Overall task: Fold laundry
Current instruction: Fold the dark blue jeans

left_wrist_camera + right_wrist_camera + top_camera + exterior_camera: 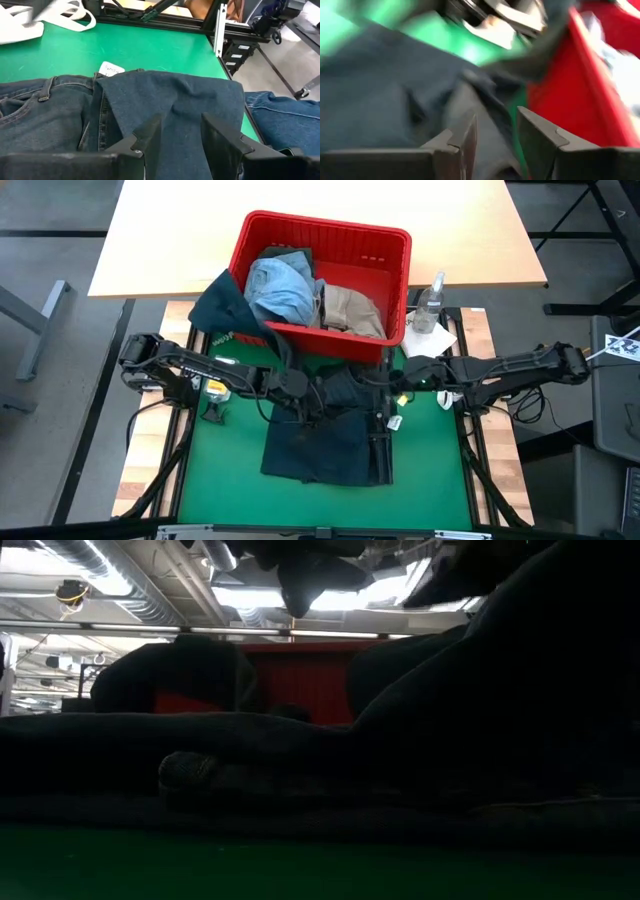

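Observation:
Dark navy jeans (325, 442) lie folded on the green mat (215, 470), waistband and pocket (30, 100) showing in the left wrist view. My left gripper (316, 392) (181, 118) hovers open over the jeans' far part with nothing between its fingers. My right gripper (386, 392) (496, 115) hovers open over the jeans' far right part, next to the red basket (390, 250). In the basket lie light blue denim (280, 285) and a beige khaki piece (352, 308). A dark piece (222, 305) hangs over the basket's left rim.
A spray bottle (432, 302) and a small white cloth (434, 340) sit at the far right of the mat. A white tag (112, 68) lies beside the jeans. The mat is mostly bare to the left and right of the jeans. A wooden tabletop (180, 230) lies behind the basket.

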Robot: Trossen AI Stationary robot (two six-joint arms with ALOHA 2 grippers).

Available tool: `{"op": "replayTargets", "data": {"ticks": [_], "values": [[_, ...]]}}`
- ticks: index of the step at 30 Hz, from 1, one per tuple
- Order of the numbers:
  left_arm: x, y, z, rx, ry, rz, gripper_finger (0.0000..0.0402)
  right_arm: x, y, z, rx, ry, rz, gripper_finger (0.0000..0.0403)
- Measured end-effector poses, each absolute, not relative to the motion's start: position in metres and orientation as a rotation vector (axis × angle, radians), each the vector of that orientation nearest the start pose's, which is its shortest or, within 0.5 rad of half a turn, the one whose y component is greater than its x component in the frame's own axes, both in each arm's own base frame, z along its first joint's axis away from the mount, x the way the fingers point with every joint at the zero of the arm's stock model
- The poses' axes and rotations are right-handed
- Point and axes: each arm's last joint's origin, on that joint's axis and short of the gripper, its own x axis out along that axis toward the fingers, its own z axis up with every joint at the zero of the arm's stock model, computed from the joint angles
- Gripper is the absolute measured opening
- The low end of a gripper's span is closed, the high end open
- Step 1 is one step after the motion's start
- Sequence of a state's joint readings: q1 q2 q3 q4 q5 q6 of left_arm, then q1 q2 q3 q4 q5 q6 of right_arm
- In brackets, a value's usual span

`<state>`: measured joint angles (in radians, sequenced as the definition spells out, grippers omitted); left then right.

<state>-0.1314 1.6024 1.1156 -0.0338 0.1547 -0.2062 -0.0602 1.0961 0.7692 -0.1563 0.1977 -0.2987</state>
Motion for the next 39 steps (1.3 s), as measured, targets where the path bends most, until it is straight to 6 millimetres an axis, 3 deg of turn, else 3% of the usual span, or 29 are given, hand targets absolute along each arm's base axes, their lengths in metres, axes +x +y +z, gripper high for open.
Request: {"op": "replayTargets", "data": {"ticks": [7,22,29,39], "values": [[0.353,-0.051,0.257,-0.206,0.554,-0.224,0.0130,0.234,-0.061,0.254,-0.301,0.676,-0.373,0.0136],[0.351,-0.051,0.255,-0.196,0.578,-0.211,0.0130,0.218,-0.113,0.257,-0.247,0.664,-0.572,0.0136],[0.351,-0.051,0.254,-0.195,0.593,-0.209,0.0130,0.217,-0.110,0.265,-0.241,0.577,-0.438,0.0136],[0.328,-0.047,0.262,-0.192,0.723,-0.180,0.0130,0.211,-0.069,0.299,-0.287,0.344,-0.229,0.0136]]}}
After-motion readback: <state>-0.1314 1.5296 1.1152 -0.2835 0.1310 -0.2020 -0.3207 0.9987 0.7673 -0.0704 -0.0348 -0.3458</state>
